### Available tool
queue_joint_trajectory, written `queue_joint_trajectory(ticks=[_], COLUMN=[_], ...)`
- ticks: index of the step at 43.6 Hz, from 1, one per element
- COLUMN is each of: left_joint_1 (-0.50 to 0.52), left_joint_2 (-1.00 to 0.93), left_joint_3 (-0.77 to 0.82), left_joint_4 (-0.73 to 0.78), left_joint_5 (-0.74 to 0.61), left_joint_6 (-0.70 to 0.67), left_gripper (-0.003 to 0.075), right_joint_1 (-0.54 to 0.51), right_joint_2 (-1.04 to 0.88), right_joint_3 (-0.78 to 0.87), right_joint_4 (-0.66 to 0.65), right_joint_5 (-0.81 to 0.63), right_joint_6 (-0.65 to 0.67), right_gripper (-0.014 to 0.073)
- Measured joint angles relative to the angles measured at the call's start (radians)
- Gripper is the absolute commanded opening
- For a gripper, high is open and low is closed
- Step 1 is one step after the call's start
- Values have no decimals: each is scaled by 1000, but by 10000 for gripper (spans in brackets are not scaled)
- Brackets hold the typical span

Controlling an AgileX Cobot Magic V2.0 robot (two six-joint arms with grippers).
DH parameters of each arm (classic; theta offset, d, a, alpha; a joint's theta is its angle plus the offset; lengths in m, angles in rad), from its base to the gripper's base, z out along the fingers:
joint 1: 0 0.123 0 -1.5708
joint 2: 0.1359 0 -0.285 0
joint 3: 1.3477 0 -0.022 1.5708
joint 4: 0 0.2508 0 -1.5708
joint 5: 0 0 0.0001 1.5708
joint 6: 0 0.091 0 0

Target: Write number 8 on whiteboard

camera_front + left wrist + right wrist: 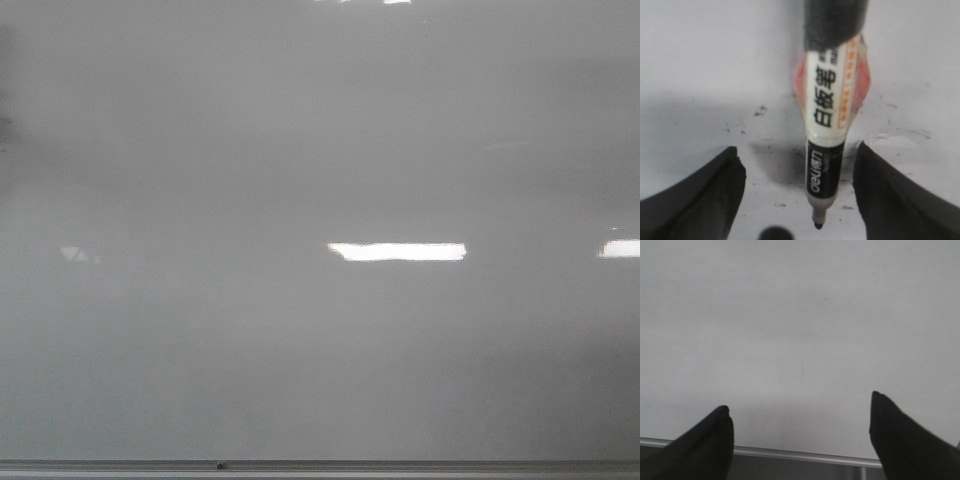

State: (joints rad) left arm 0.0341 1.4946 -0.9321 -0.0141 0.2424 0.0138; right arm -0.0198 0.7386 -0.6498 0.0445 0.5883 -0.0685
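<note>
Three views, all dominated by the whiteboard [300, 150]: glossy, pale grey, flat, with bright rectangular glare patches and a thin grey metal strip along its bottom edge in the front view. No drawn 8 is visible on it in any view.

Left gripper [800, 195]: dark tapered fingers [700, 195] spread wide, neither touching the marker [827, 130] that hangs between them. Marker: cylindrical, white label with black characters, orange trim, black lower band, fine dark tip just off the board, over faint black smudges.

Right gripper [800, 435]: fingers apart, empty, facing bare board near the metal strip.

Front view shows neither arm.
</note>
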Motion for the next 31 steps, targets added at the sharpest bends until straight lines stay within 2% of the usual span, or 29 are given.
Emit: queue_joint_trajectory(ticks=[8,17,24,31], left_joint_1=[0,0,-2,-26], left_joint_2=[1,9,9,-49], left_joint_3=[-2,-2,-2,-2], left_joint_4=[-1,-1,-1,-1], left_joint_5=[-44,-32,1,108], left_joint_6=[0,-1,-1,-1], left_gripper=[218,106,31,-20], right_joint_1=[0,0,0,0], right_joint_2=[0,0,0,0], right_joint_3=[0,0,0,-26], right_joint_4=[0,0,0,21], right_joint_5=[2,2,2,32], right_joint_6=[-2,-2,-2,-2], right_gripper=[583,583,583,583])
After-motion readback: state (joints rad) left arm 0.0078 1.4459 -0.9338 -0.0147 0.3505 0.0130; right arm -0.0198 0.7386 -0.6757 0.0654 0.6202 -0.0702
